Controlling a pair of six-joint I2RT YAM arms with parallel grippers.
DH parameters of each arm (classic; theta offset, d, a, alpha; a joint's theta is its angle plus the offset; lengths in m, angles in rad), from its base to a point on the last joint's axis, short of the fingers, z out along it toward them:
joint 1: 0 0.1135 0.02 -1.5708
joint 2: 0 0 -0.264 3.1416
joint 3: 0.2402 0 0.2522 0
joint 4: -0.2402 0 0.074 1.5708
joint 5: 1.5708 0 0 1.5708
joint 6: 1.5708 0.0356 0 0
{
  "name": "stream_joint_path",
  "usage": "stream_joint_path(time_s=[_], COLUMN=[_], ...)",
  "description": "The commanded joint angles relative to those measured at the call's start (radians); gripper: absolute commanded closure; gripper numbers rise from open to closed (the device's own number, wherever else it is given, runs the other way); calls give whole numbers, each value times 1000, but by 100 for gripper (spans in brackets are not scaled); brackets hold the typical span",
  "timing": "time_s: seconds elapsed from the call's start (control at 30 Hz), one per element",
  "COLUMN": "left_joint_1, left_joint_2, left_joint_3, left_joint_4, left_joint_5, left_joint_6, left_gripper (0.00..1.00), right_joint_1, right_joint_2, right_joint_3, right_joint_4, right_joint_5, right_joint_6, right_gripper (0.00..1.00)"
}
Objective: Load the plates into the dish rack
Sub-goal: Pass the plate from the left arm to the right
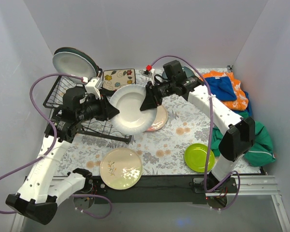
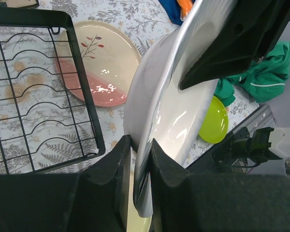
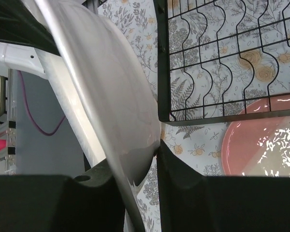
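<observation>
I am pinching the left rim of the white plate [image 1: 131, 112] with my left gripper [image 1: 109, 110]. My right gripper [image 1: 149, 100] is pinching the right rim, so both are holding it up in the middle of the top view. The plate is tilting up on its edge, just beside the right end of the dish rack [image 2: 29, 15]. The rack is lying to the left of the plate, on my left arm's side. I think my left arm is the nearer one for sliding it into a slot.
</observation>
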Motion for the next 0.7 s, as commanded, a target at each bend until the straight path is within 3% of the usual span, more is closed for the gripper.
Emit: stream_joint_path(time_s=[0.0, 0.17, 0.2, 0.23, 0.33, 0.67], left_joint_1=[8, 10, 10, 8, 10, 8], left_joint_2=[-56, -67, -67, -68, -65, -67], left_joint_3=[13, 9, 9, 10, 16, 19], left_joint_4=[91, 83, 83, 83, 76, 91], left_joint_5=[-11, -29, -32, -35, -57, -74], left_joint_6=[-19, -9, -8, -8, -2, -2], left_gripper=[100, 100, 100, 100, 100, 100], right_joint_1=[8, -14, -14, -18, -26, -11], right_joint_2=[-24, -28, -29, -32, -43, -43], right_joint_3=[59, 71, 71, 70, 71, 47], right_joint_4=[38, 38, 38, 38, 38, 46], right_joint_5=[-96, -163, -163, -154, -149, -163], right_joint_6=[-54, -82, -80, -82, -86, -51], right_gripper=[98, 96, 84, 63, 48, 48])
